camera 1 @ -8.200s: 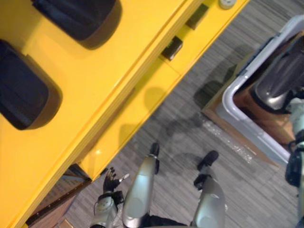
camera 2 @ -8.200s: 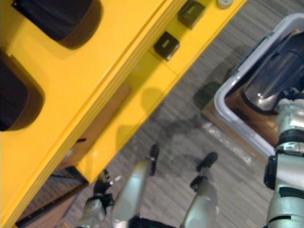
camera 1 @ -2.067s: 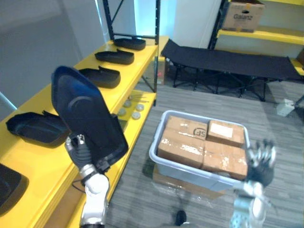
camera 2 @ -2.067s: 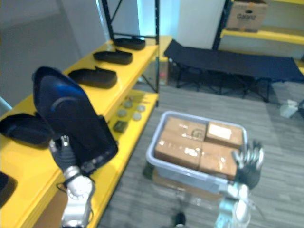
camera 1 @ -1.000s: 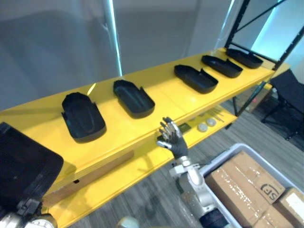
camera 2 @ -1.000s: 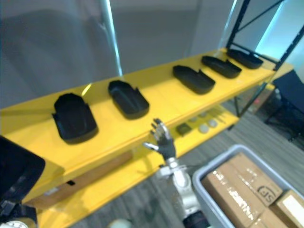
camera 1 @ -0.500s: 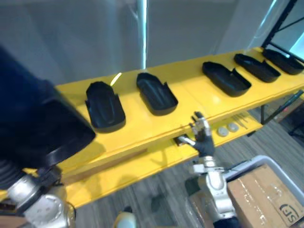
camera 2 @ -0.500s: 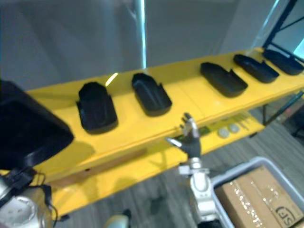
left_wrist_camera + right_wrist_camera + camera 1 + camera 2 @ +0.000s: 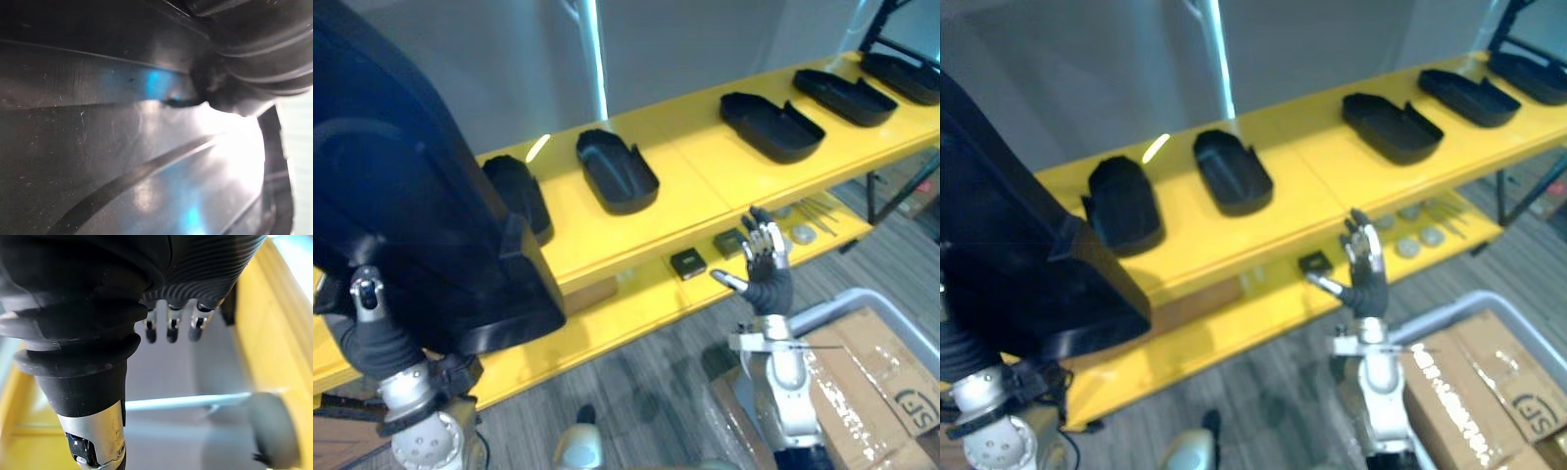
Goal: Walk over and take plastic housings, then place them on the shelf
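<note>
Above the left robot hand [image 9: 372, 331], a housing [image 9: 411, 196] is gripped; beyond the right robot hand [image 9: 767, 276], spread wide and empty, the shelf [image 9: 697, 188] is seen.

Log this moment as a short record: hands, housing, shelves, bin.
left hand: shut on held housing, raised at the left
right hand: open, fingers straight, raised before the lower shelf
top shelf: yellow, row of black housings resting on it
lower shelf items: small black blocks, round discs
bin: grey, cardboard boxes inside
</note>
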